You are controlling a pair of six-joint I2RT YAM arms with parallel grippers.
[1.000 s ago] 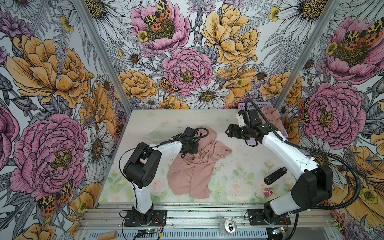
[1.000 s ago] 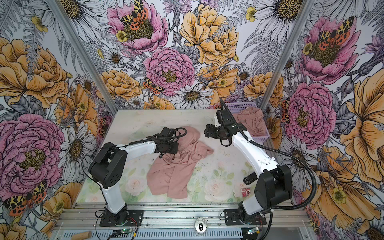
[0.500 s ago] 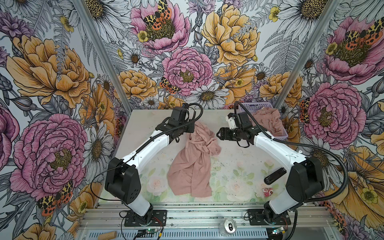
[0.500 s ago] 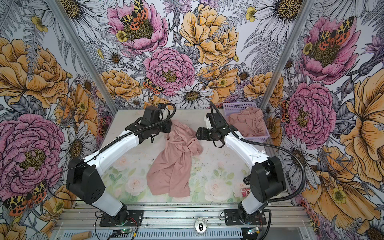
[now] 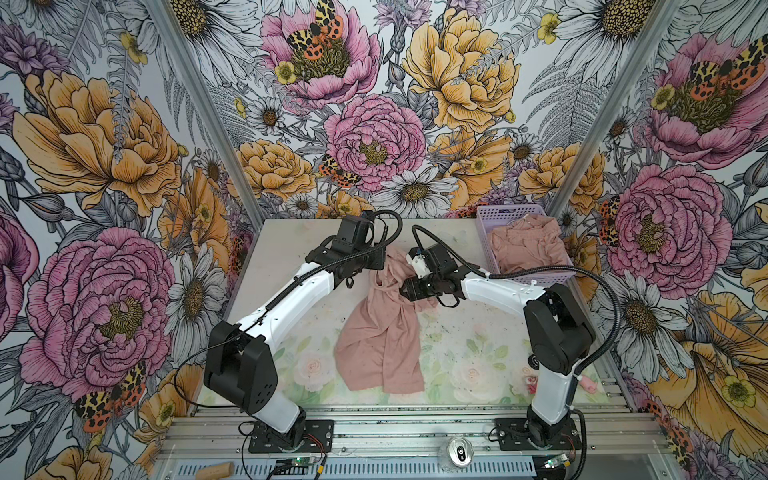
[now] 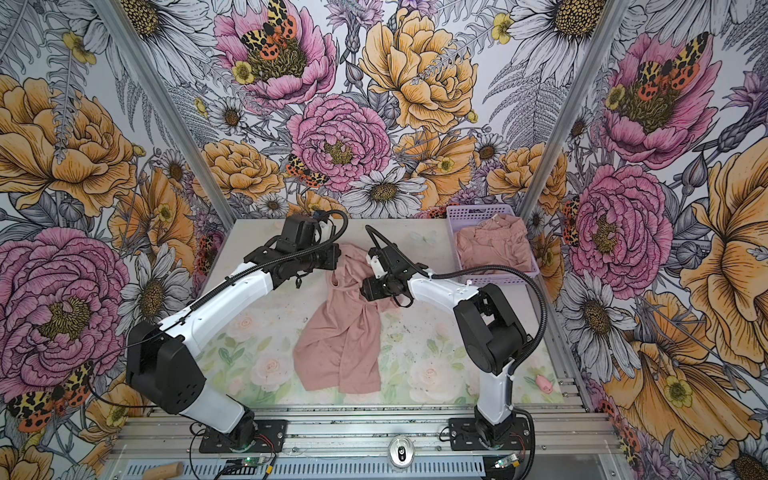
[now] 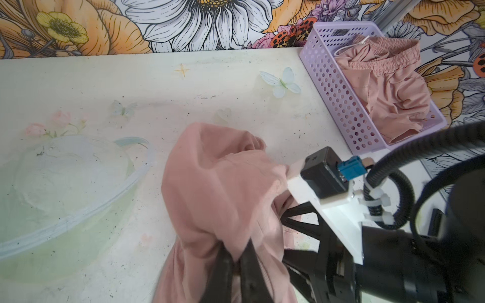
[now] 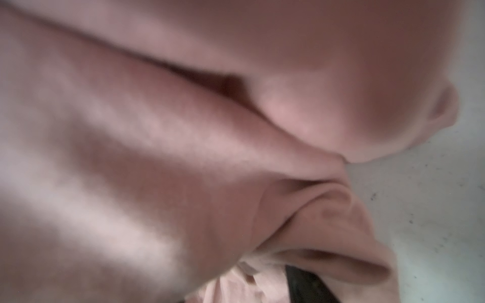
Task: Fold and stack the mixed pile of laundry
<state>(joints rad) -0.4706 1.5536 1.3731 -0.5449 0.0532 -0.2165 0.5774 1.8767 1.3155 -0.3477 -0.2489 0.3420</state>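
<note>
A dusty-pink garment (image 5: 382, 332) (image 6: 340, 332) trails in a long bunch from the far middle of the table toward the front. My left gripper (image 5: 377, 261) (image 7: 237, 257) is shut on its far end and holds that end raised. Beside it, my right gripper (image 5: 405, 286) (image 7: 284, 234) pushes into the garment's right edge. Its jaws stand apart with a fold of cloth between them. Blurred pink cloth (image 8: 183, 157) fills the right wrist view, and one dark finger (image 8: 307, 288) shows. Pink shorts (image 5: 525, 245) (image 7: 388, 86) with a gathered waistband lie in the basket.
The lavender perforated basket (image 5: 486, 232) (image 7: 336, 91) stands at the table's far right corner. A small pink object (image 5: 588, 384) lies at the front right edge. A can (image 5: 459, 451) rests on the front rail. The booth walls close in on three sides.
My left arm lifted the garment's end from mid-table toward the far side, pulling the cloth into a long strip. My right gripper moved left and down onto the garment, and its jaws narrowed.
</note>
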